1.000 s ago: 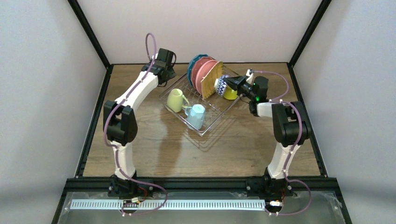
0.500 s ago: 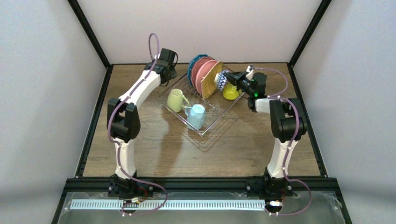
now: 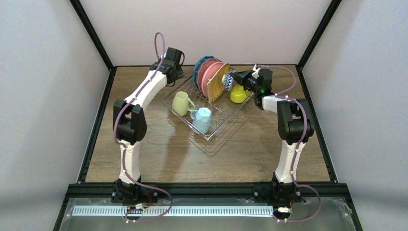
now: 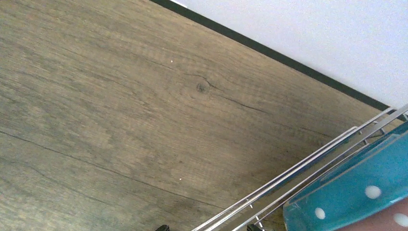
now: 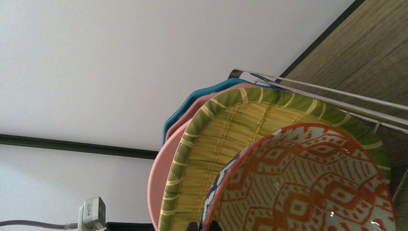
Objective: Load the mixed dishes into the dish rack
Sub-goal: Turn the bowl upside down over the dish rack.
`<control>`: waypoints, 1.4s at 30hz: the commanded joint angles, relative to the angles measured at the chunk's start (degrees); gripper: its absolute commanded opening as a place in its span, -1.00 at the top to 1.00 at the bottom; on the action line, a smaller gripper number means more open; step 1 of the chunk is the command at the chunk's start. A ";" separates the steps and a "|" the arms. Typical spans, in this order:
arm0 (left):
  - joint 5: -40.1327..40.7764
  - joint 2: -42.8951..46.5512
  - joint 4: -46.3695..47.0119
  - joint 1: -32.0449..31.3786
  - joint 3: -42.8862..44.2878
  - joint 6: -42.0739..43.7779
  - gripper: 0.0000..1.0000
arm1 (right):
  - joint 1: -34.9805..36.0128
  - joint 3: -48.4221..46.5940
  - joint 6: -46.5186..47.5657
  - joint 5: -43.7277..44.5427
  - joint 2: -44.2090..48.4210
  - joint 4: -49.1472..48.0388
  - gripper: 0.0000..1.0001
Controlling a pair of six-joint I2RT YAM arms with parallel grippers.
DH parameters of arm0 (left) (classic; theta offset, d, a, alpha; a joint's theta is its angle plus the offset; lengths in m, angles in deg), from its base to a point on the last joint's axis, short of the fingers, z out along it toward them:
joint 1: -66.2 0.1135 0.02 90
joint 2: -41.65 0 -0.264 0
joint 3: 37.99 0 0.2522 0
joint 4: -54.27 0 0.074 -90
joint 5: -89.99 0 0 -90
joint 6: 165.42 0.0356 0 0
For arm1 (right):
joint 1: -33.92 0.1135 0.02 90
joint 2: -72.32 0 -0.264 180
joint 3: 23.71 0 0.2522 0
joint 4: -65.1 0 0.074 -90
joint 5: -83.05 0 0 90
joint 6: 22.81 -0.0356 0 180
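1. The dish rack is a shallow basket of thin silvery wire. It sits on the brown wooden table.
2. Four plates stand on their edges at the far end of the rack. They are a blue plate with white dots, two pink plates and a woven tan plate with a green rim.
3. A pale green mug is at the left side of the rack. A light blue mug is near the rack's front end.
4. A shiny yellow bowl is at the right edge of the rack. I cannot tell if it is inside the wires or just beside them.
5. The right gripper is pressed tight on the rim of a round patterned bowl. The bowl is held on its edge over the far right part of the rack, close against the woven tan plate. The wrist camera shows red shapes on the inside of the bowl.
6. The left gripper has its fingers spread wide with nothing in them. It hangs over the table just beside the rack's far left corner.
7. I think the job right now is to stand the patterned bowl in the rack next to the woven plate.
8. The next move should bring the bowl down gently until the wires hold it. Only then should the fingers let go. The arm has to back out slowly, or it could bump the plates and tip them.
9. The yellow bowl may need loading after that.
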 commanded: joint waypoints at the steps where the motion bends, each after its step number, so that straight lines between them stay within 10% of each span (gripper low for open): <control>1: -1.38 -3.09 -0.14 0.27 2.38 0.12 -0.83 | -0.24 -2.79 4.84 1.94 0.20 5.04 0.99; 42: -1.66 -4.90 -1.44 0.30 4.96 0.72 -0.82 | -0.26 -1.53 14.86 14.19 10.10 34.50 0.78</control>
